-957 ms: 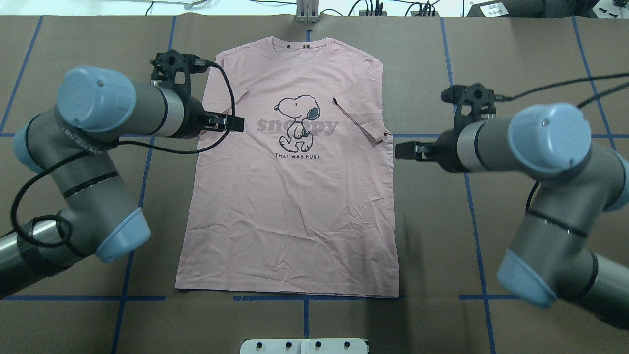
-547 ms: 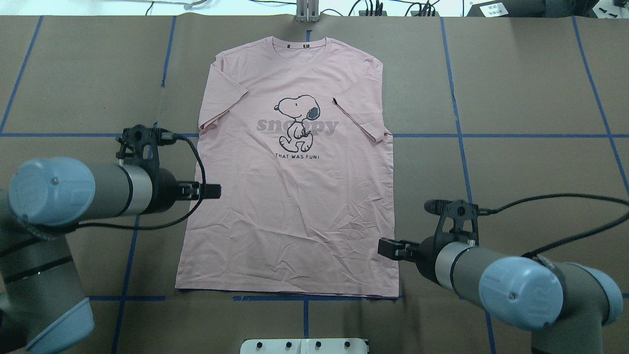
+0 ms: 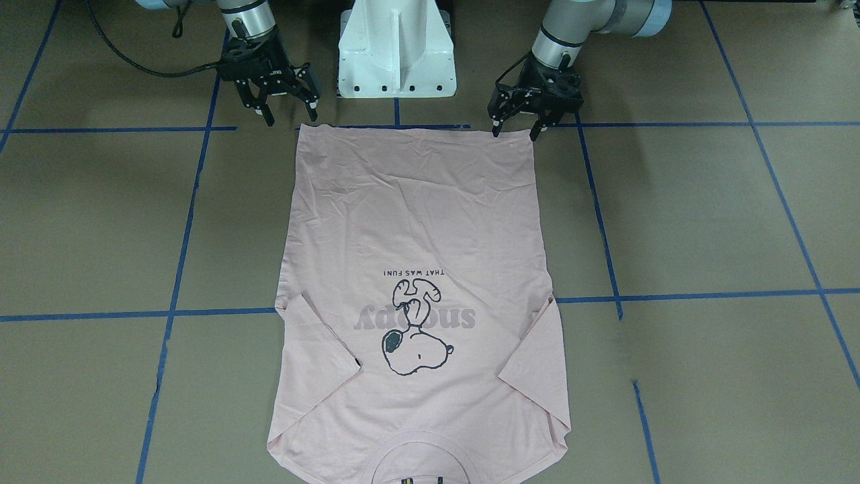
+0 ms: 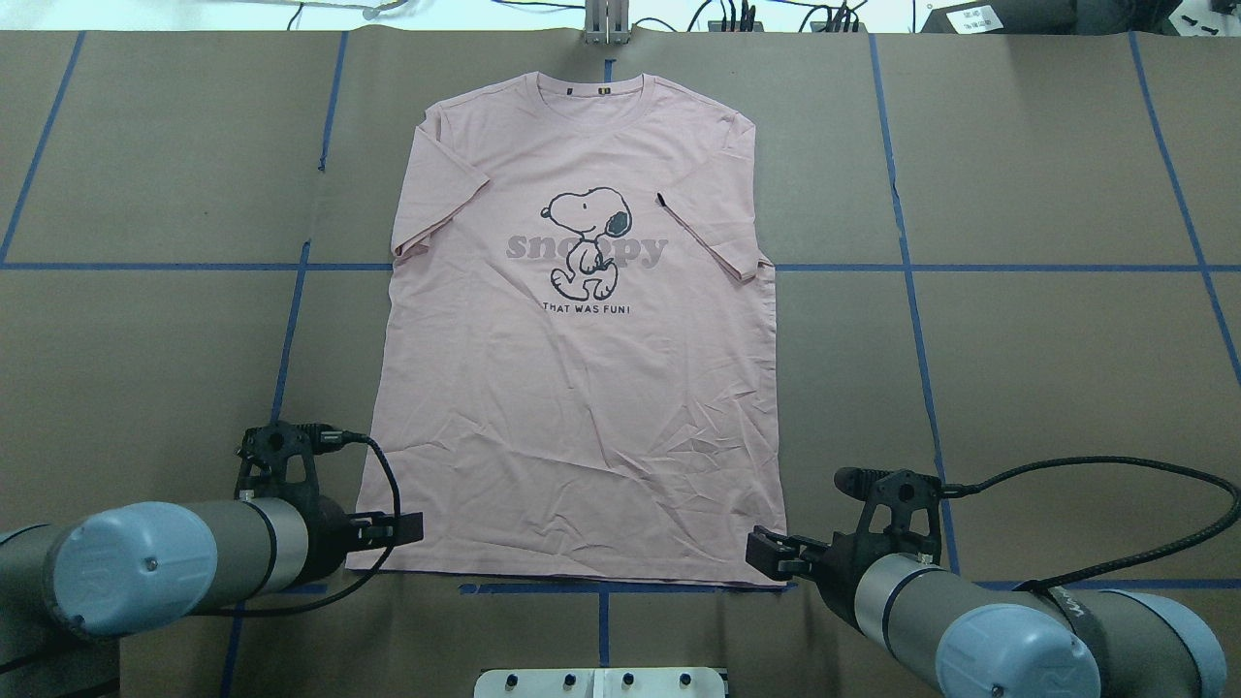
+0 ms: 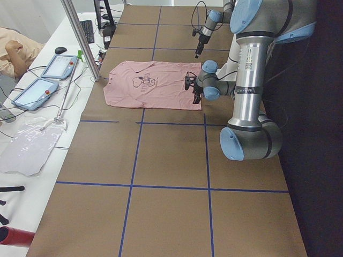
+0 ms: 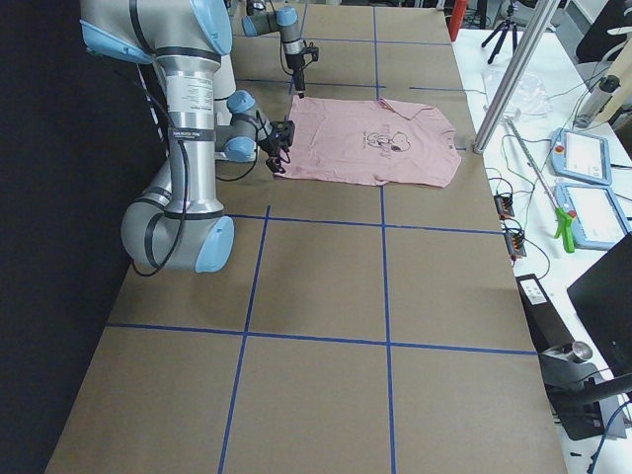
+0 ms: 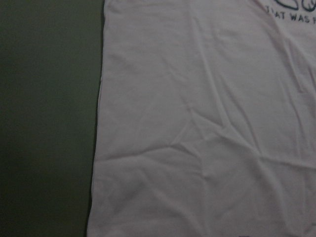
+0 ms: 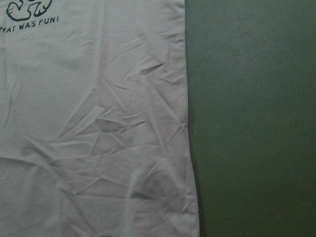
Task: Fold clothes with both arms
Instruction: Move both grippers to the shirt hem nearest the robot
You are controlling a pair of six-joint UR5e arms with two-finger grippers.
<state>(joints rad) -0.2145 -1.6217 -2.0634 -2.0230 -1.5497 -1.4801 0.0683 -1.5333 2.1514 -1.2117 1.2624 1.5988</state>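
The pale pink T-shirt lies flat, Snoopy print up, collar at the far edge, both sleeves folded inward. It also shows in the front-facing view. My left gripper is open over the near left hem corner; in the front-facing view its fingers straddle that corner. My right gripper is open over the near right hem corner, also seen in the front-facing view. Neither holds cloth. The left wrist view shows the shirt's left edge, the right wrist view its right edge; no fingers show there.
The white pedestal base stands just behind the hem. Blue tape lines cross the brown table. A metal post stands past the collar. Tablets and cables lie on the side desk.
Both arms have swept from beside the sleeves down along the shirt's sides to the near hem corners. The shirt has not moved. Both grippers stay open.
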